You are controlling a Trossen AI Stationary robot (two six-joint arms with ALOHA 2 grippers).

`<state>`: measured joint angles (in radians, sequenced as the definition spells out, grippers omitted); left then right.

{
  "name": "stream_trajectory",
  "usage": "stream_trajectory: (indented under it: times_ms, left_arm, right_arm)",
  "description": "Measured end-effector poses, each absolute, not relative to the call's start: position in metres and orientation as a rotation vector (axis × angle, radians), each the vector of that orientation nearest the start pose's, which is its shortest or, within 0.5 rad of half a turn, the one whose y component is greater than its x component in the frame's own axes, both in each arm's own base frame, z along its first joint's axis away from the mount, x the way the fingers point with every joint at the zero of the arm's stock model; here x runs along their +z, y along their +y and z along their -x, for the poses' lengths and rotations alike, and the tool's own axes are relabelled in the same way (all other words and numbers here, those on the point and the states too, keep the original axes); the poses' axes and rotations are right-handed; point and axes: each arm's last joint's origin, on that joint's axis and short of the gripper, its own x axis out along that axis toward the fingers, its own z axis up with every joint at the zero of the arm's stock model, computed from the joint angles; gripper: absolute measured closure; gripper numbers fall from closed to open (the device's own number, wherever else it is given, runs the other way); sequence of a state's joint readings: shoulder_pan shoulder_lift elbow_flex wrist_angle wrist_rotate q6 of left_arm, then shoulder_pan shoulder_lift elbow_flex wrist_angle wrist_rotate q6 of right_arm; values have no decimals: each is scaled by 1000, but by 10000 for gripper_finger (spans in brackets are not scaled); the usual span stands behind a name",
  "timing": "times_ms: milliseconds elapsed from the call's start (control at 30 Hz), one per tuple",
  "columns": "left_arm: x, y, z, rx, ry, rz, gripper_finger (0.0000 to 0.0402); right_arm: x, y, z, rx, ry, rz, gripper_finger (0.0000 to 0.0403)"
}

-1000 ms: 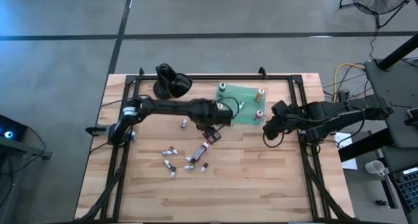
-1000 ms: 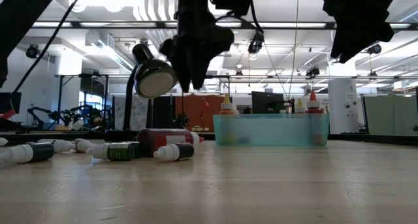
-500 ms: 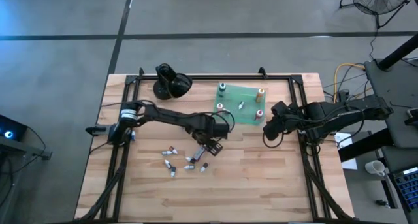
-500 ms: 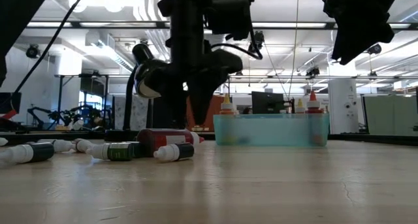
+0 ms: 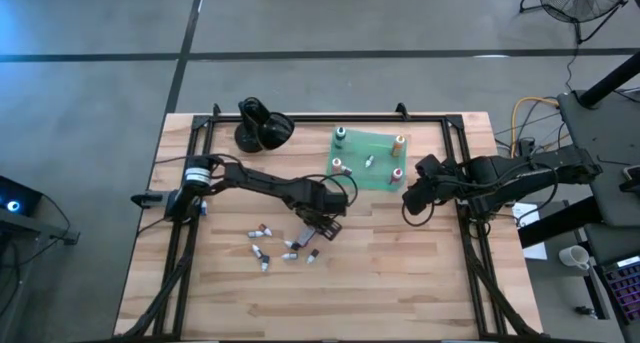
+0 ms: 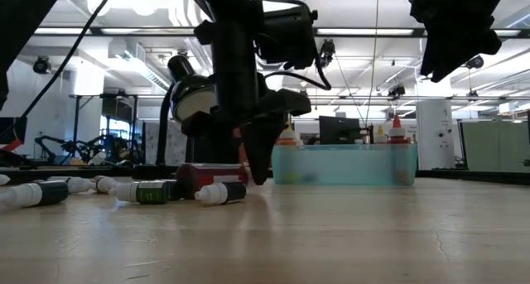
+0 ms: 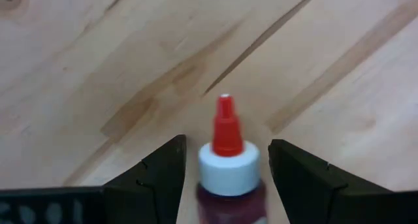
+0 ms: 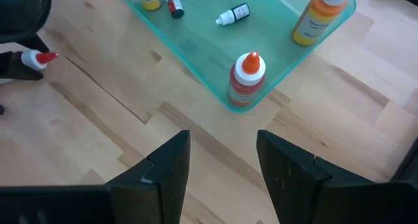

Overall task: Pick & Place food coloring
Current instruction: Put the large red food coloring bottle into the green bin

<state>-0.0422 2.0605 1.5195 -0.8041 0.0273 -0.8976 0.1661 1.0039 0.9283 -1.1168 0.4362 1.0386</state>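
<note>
The left hand [image 7: 225,175] is down at the middle of the tabletop [image 5: 400,273], its two fingers [image 7: 157,175] spread on either side of a small red food coloring bottle [image 7: 228,165] lying on its side, white collar and red nozzle pointing away; the fingers flank the bottle's shoulder with a gap showing on each side, so it does not look pinched yet. Such a bottle is probably light, smooth plastic, round enough to roll away if nudged off-centre, and slightly squeezable, so I would take it across the body just below the collar, with moderate pressure so that it neither slips nor squirts. The nozzle is too thin and tapered to be a good hold. More food coloring bottles [image 5: 265,253] lie scattered on the wood just beside the left hand, on their sides; in the low view a dark one [image 6: 153,191] and a white-capped one [image 6: 219,193] lie beside the red bottle. The green tray [image 8: 196,34] sits toward the far edge of the tabletop and already holds several: an orange bottle [image 8: 320,18] and a red-and-white one [image 8: 247,80] upright near its corners, and a small dark bottle [image 8: 233,15] lying flat in the middle. The right hand [image 8: 219,168] hangs in the air beside the tray, fingers spread and holding nothing.
</note>
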Motion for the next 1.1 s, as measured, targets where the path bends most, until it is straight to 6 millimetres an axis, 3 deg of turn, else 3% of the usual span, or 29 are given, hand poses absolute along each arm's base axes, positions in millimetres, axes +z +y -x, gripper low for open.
stream_trajectory:
  times_ms: [200,433,500,667,800,867,1100]
  left_arm:
    - [163,-17,-403,536,1296,729,225]
    - [164,-17,-404,485,1301,659,310]
    - [166,-17,-408,453,1276,638,311]
    - [189,-16,-422,369,1121,517,311]
    - [227,-26,-434,302,864,244,311]
    - [237,-28,-436,302,782,114,304]
    - [243,-27,-452,299,554,173,304]
  right_arm:
    - [280,15,-162,-784,878,-572,234]
    - [280,15,-162,-787,872,-565,234]
    - [281,15,-163,-772,869,-552,234]
    - [287,22,-170,-655,830,-484,234]
    - [292,26,-172,-578,827,-402,234]
    - [291,27,-172,-552,843,-352,234]
    - [287,27,-169,-493,926,-205,234]
